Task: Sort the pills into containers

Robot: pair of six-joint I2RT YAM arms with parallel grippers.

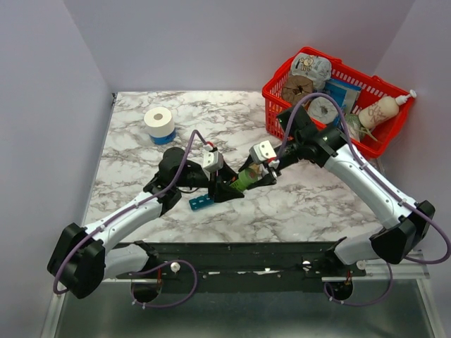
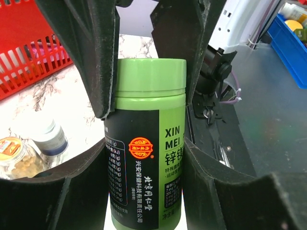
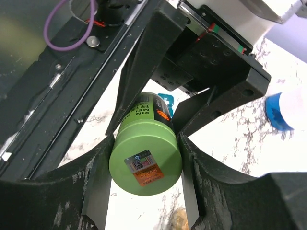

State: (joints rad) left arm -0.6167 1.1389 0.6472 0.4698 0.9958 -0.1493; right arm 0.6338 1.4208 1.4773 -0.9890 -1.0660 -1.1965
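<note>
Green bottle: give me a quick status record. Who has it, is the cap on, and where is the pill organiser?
object: green bottle, tilted, held between the two arms
left pincer: shut on the bottle's body
right pincer: around the cap, pads look to touch both sides
cap: on the bottle
organiser: teal pill organiser, lying on the table just below the left pincer; lid state too small to tell

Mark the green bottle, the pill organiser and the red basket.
bottle (image 2: 144, 167): left wrist view, on its black label.
organiser (image 1: 200, 203): top view, on the teal end that shows.
basket (image 1: 273, 105): top view, on its near left wall.
</note>
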